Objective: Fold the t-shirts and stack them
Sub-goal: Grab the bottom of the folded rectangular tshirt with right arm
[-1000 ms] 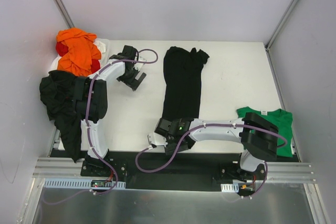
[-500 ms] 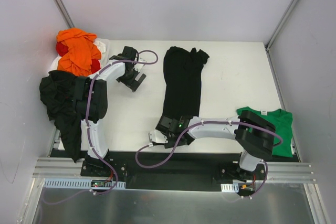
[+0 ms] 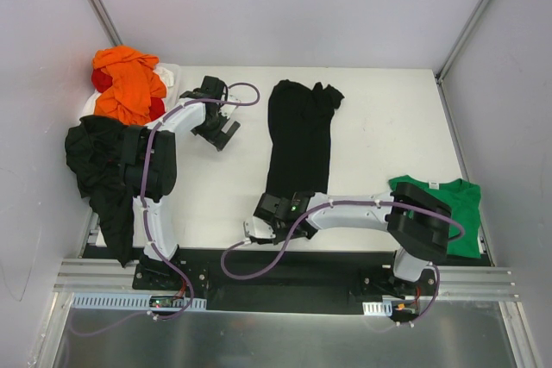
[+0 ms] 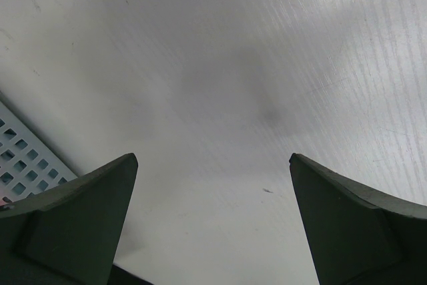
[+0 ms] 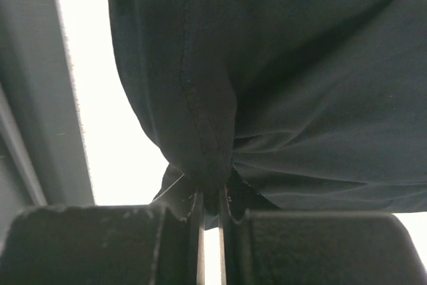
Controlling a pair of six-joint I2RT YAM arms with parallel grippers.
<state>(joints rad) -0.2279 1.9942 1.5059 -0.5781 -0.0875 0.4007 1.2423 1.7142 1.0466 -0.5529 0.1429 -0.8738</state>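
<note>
At lower centre, the right tool [image 5: 210, 208] pinches the near hem of the black t-shirt [image 3: 297, 140], which stretches away from it up the counter [image 3: 388, 127]. A second ago this tool stood spread. Farther off, at upper left, the left tool [image 3: 222, 131] hangs spread above the counter, unmoved.

Two black t-shirts [image 3: 297, 140] [image 3: 99, 170], one orange t-shirt [image 3: 129, 84], one red t-shirt [image 3: 102, 80], one green t-shirt [image 3: 461, 200], two arms [image 3: 164, 144] [image 3: 362, 210]
</note>
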